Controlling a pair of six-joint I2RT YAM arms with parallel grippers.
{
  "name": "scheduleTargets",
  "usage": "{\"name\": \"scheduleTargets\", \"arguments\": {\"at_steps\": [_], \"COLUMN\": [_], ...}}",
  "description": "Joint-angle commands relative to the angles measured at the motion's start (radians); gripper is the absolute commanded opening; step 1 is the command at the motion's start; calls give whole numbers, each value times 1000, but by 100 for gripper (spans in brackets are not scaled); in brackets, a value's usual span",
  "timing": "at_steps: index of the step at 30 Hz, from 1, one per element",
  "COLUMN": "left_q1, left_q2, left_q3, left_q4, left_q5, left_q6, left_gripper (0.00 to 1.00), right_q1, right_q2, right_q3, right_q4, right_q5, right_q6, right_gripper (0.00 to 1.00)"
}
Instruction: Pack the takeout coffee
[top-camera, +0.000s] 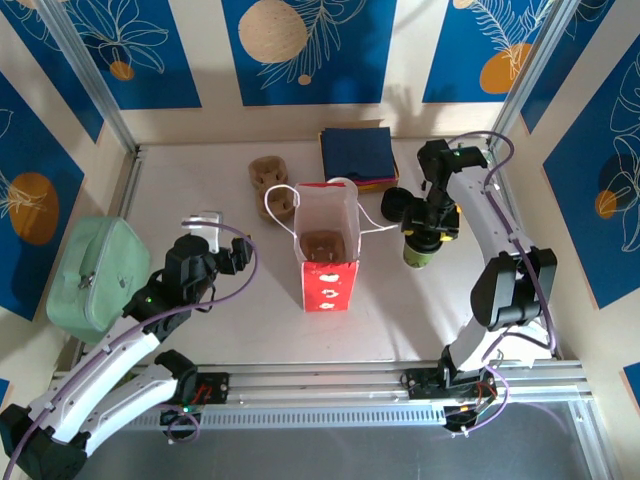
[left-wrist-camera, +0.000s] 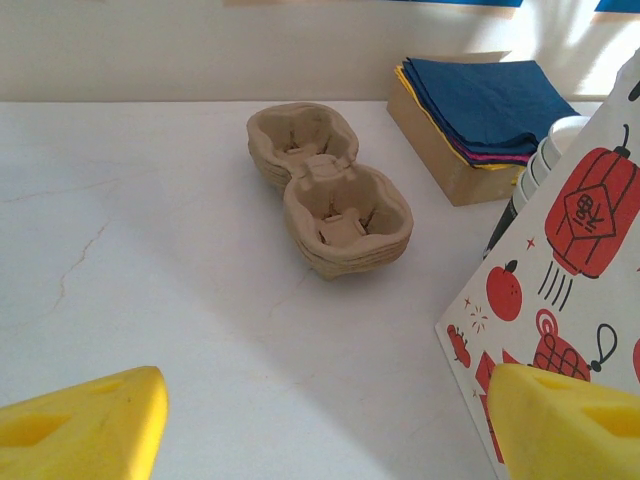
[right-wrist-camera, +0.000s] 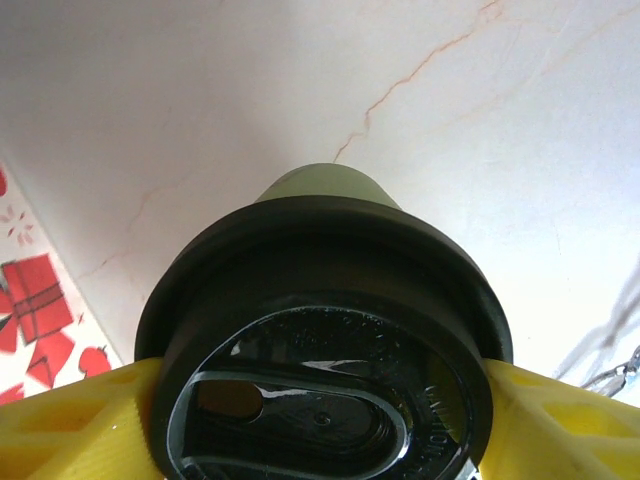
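Note:
The takeout coffee (right-wrist-camera: 325, 330), a pale cup under a round black lid with a sip hole, sits between my right gripper's (right-wrist-camera: 320, 400) yellow fingers (right-wrist-camera: 70, 420), which press on both sides of the lid. From above, my right gripper (top-camera: 430, 232) points down on the cup (top-camera: 418, 254) just right of the red-and-white paper bag (top-camera: 326, 270). The bag stands open with a brown cup carrier in its bottom. Left of the bag, my left gripper (top-camera: 222, 242) is high over the table. Its jaws (left-wrist-camera: 325, 420) are wide open with nothing between them.
A stack of brown pulp cup carriers (left-wrist-camera: 330, 190) lies behind the bag. Blue napkins (top-camera: 357, 155) sit on a box at the back. Black lids (top-camera: 395, 205) lie beside my right gripper. Lidless white cups (left-wrist-camera: 558, 145) peek past the bag. A green pouch (top-camera: 100, 272) rests at the left edge.

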Motion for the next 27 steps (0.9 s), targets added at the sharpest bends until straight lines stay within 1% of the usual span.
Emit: {"name": "scheduleTargets", "arguments": {"at_steps": [1, 6, 9, 11, 14, 16, 21, 24, 27], "left_q1": [7, 6, 6, 6, 5, 1, -14, -26, -41], "left_q2": [-9, -12, -15, -14, 6, 25, 54, 61, 67], "left_q3": [32, 28, 17, 6, 2, 3, -5, -17, -33], "left_q4": [-12, -6, 16, 40, 79, 100, 149, 183, 210], "left_q5": [15, 37, 78, 134, 248, 296, 364, 395, 409], "left_q6": [-4, -5, 7, 15, 14, 11, 21, 41, 57], "left_gripper": [83, 83, 83, 83, 82, 80, 78, 77, 76], "right_q1": [50, 130, 176, 209, 236, 245, 241, 242, 239], "right_q2": [-54, -67, -61, -54, -33, -23, -17, 3, 5], "right_q3": [73, 179, 243, 287, 353, 387, 479, 566, 622], "right_q4": [-90, -170, -218, -246, -293, -315, -346, -385, -387], "right_q5": [30, 72, 92, 112, 130, 134, 149, 158, 150], "right_q6": [46, 77, 95, 107, 119, 120, 113, 113, 105], "right_gripper": [70, 70, 70, 70, 69, 70, 70, 69, 69]}}
